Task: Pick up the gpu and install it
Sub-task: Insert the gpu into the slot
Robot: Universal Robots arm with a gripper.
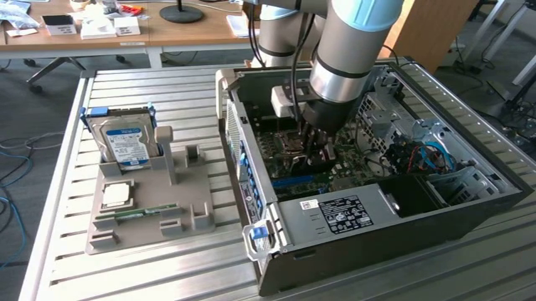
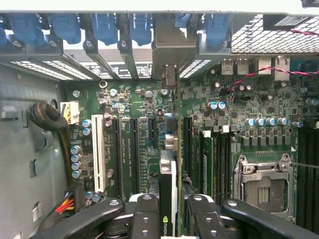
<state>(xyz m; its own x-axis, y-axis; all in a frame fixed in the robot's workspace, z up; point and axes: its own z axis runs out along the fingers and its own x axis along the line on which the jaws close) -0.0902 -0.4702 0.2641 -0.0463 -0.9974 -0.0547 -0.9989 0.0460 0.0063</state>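
**Item 1: pincer** (image 2: 173,215). Black, two-fingered, on one robot arm (image 1: 348,44). In the exterior view it reached down into an open computer case (image 1: 444,204). Its fingers (image 2: 144,216) were clamped on either face of the gpu.

**Item 2: gpu** (image 2: 168,186). Green card, seen edge-on in the wrist view, with a black cooler on one face and a small green logo near the grip. It stood upright on its long edge above the motherboard (image 2: 134,99), lined up with the long expansion slots (image 2: 130,149). Its silver bracket end (image 2: 169,77) pointed toward the back wall of the case, under a row of blue latches (image 2: 104,27). Whether its lower edge sat in a slot could not be told.

**Item 3: case interior.**
- A white slot (image 2: 98,152) lay beside the black ones.
- An empty processor socket (image 2: 261,186) with a metal frame sat on the far side of the card from the white slot.
- A black sleeved cable (image 2: 47,117) ran past the board's edge.
- A power supply (image 1: 343,213) with a printed label was at the near end in the exterior view.

**Item 4: grey holder** (image 1: 188,216). It rested on the slatted metal surface (image 1: 167,269), to the exterior view's left of the case and apart from it.
- A hard drive (image 1: 125,141) with a blue label stood upright in the holder.
- A square processor chip (image 1: 115,194) lay flat in the holder.
- A narrow green memory stick (image 1: 142,213) lay in the holder just beside the chip.
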